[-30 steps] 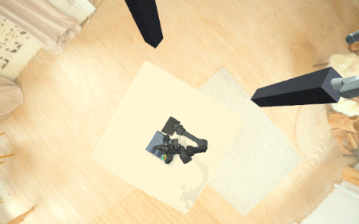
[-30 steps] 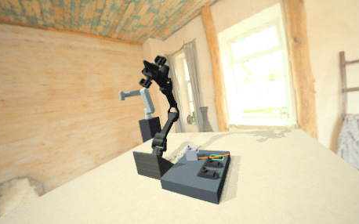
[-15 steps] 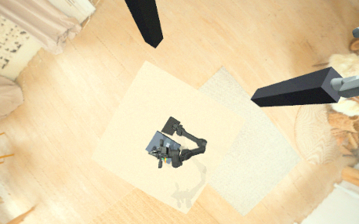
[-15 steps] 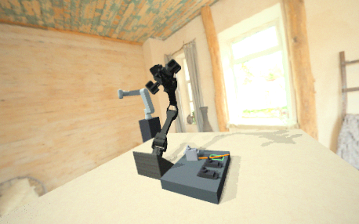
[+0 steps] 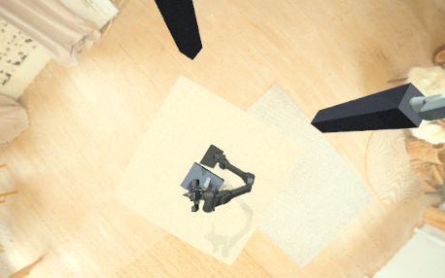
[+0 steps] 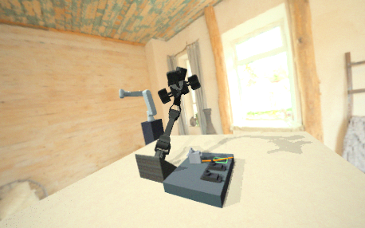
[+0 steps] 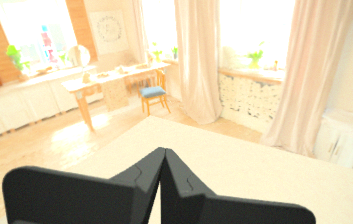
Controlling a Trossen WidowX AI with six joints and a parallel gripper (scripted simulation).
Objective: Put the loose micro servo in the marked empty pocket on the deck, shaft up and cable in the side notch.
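The gripper (image 5: 189,194) (image 6: 179,88) (image 7: 163,154), fingers together on nothing, is high above the deck (image 5: 189,176) (image 6: 187,175). The pale, boxy servo (image 5: 207,183) (image 6: 195,156) sits on the deck, beside the green-outlined pocket (image 6: 221,160); its orange cable (image 6: 209,160) runs straight toward the deck's edge.

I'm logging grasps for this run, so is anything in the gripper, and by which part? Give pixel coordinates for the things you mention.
Nothing is held: the gripper (image 6: 178,88) (image 7: 163,154) is shut, fingertips together, and the loose servo (image 6: 194,156) (image 5: 207,183) sits on the deck.

Grey servo (image 5: 207,183) (image 6: 195,156) on deck (image 5: 189,179) (image 6: 191,177), outside green-marked pocket (image 6: 220,160)
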